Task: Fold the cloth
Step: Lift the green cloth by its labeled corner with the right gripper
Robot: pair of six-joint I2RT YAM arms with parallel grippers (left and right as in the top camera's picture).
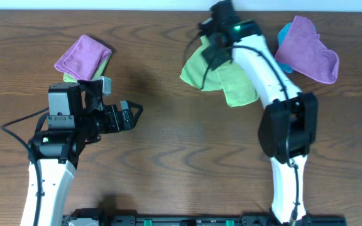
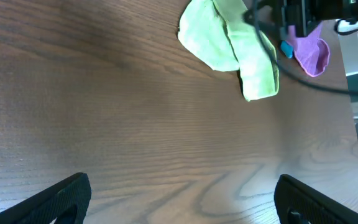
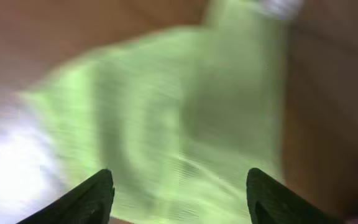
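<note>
The lime-green cloth (image 1: 222, 80) lies crumpled at the back middle of the table, one flap reaching toward the front right. My right gripper (image 1: 211, 51) hovers over its far left part. In the right wrist view, which is blurred by motion, the cloth (image 3: 179, 106) fills the space below the right gripper (image 3: 179, 202), whose jaws stand apart with nothing pinched between them. My left gripper (image 1: 134, 115) is wide open over bare wood at the left. The left wrist view has the left gripper (image 2: 182, 205) far from the cloth (image 2: 232, 50).
A purple cloth (image 1: 308, 50) lies at the back right on a small blue cloth (image 1: 284, 31). Another purple cloth (image 1: 82, 56) lies at the back left, behind my left arm, with a green edge (image 1: 71, 77) under it. The table is dark wood (image 1: 181, 157).
</note>
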